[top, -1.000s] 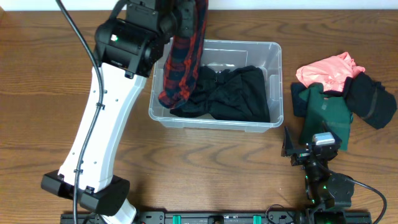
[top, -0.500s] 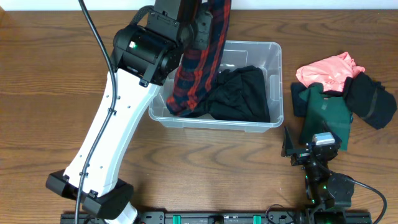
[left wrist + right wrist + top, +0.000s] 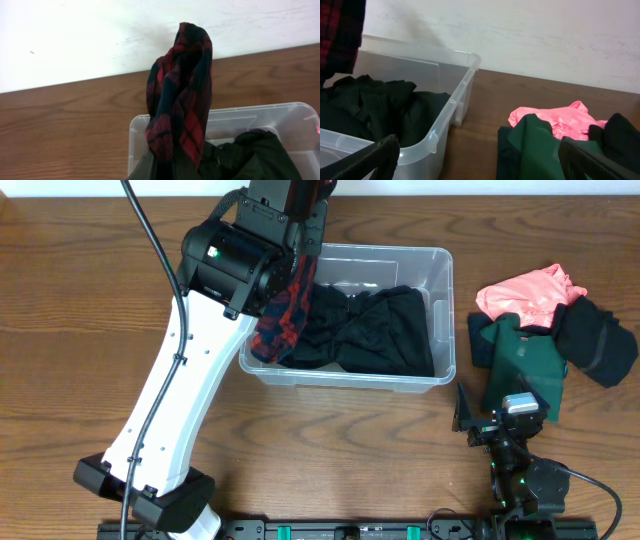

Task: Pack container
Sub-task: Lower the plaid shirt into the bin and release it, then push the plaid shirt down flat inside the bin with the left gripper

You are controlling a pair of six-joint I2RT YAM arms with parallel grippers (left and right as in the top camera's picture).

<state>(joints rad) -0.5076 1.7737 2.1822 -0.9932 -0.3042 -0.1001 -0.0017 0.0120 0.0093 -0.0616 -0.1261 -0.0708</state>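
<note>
The container (image 3: 441, 300) is a clear plastic bin at the table's middle, with black garments (image 3: 385, 330) inside. My left gripper (image 3: 306, 208) is above the bin's back left part. It is shut on a red and navy plaid garment (image 3: 285, 315) that hangs down into the bin's left end. In the left wrist view the plaid garment (image 3: 181, 95) rises from the fingers (image 3: 165, 170) over the container (image 3: 134, 131). My right gripper (image 3: 497, 423) is open and empty near the front right edge; its fingers (image 3: 480, 165) frame the container (image 3: 454, 112) and the clothes pile.
A pile of clothes lies to the right of the bin: a pink garment (image 3: 527, 292), a dark green one (image 3: 527, 362) and a black one (image 3: 597, 340). The pink (image 3: 555, 117) and green (image 3: 535, 150) garments also show in the right wrist view. A white wall runs behind the table.
The left arm moved only a little over the bin with the plaid garment. In the last half second the garment swung back left and now hangs at the bin's left end. The right arm has not moved.
</note>
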